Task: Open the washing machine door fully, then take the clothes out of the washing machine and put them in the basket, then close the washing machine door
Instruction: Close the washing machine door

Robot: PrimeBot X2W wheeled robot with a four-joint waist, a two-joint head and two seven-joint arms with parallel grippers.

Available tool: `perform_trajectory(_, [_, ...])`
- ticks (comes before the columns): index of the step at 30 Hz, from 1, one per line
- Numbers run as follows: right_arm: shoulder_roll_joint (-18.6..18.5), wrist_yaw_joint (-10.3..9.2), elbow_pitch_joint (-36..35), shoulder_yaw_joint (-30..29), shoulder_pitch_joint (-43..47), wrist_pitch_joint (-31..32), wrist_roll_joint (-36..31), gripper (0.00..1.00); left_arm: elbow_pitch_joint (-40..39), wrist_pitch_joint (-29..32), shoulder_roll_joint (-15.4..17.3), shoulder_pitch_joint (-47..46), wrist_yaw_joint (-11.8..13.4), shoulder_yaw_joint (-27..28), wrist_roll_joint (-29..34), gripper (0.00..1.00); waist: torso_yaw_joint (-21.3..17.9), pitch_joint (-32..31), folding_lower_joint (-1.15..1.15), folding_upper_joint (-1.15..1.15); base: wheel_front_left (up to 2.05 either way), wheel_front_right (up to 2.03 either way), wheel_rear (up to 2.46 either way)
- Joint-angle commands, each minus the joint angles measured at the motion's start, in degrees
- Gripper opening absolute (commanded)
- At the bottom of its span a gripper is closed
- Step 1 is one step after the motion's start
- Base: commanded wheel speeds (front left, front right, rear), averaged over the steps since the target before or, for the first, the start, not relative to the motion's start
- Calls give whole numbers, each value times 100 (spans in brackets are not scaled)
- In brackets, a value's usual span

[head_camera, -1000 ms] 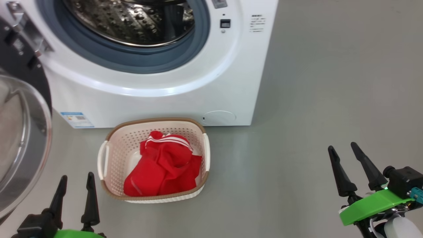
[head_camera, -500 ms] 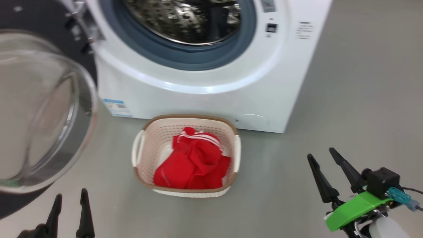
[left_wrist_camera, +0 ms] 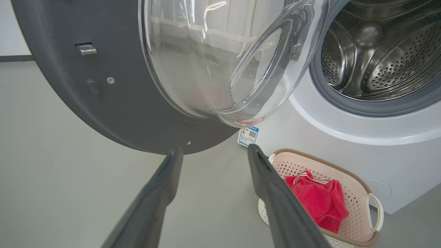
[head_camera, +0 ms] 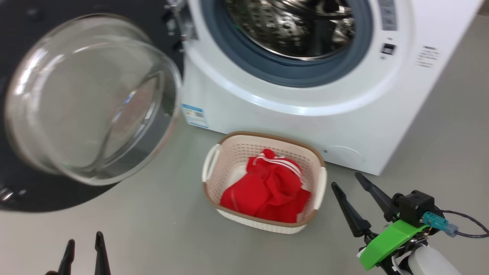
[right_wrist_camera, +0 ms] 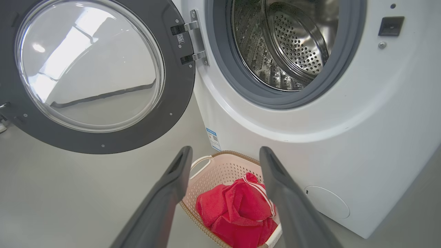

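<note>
A smooth grey floor (head_camera: 153, 229) is being occupied by the white washing machine (head_camera: 305, 126), which is being viewed from above and in front. The washing machine door (right_wrist_camera: 179, 96) is being carried wide open on its hinge (right_wrist_camera: 193, 41) at the machine's left side. Its black rim is swung clear of the opening and its domed glass window (head_camera: 91, 99) is bulging toward the head camera. The grey gasket (head_camera: 275, 72) and the perforated steel drum (head_camera: 290, 26) are being exposed to view.

The basket (head_camera: 263, 135) is being supported by the floor just in front of the machine, below the opening. It is sitting between a small blue label (head_camera: 195, 115) and a round flap (head_camera: 345, 154) on the machine's lower front. The clothes (head_camera: 271, 191) are lying bunched inside the basket, with white stripes showing near the top of the red heap.

The left tool (head_camera: 85, 237) is being held low at the lower left of the head view, its two dark fingers apart and gripping nothing. In the left wrist view they are pointing toward the lower edge of the door rim without touching it. The right tool (head_camera: 346, 179) is being held just to the right of the basket, its fingers spread and empty, clear of the basket's side.
</note>
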Motion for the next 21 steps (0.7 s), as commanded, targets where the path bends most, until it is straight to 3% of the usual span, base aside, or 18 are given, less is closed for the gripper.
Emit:
perform_trajectory(1, [-41, 9, -104, 171, -143, -68, 69, 100, -89, -71, 94, -2, 63, 160, -64, 100, 428, -134, 0, 0, 0, 0, 0])
perform_trajectory(8, [-69, 9, -48, 475, -258, -68, 113, 100, -102, -71, 93, 94, 178, 106, -192, 100, 821, -117, 0, 0, 0, 0, 0])
perform_trajectory(21, [-115, 9, 163, 1127, -843, -68, 323, 100, -423, -71, 93, 312, 439, 95, -545, 100, 911, 60, 0, 0, 0, 0, 0])
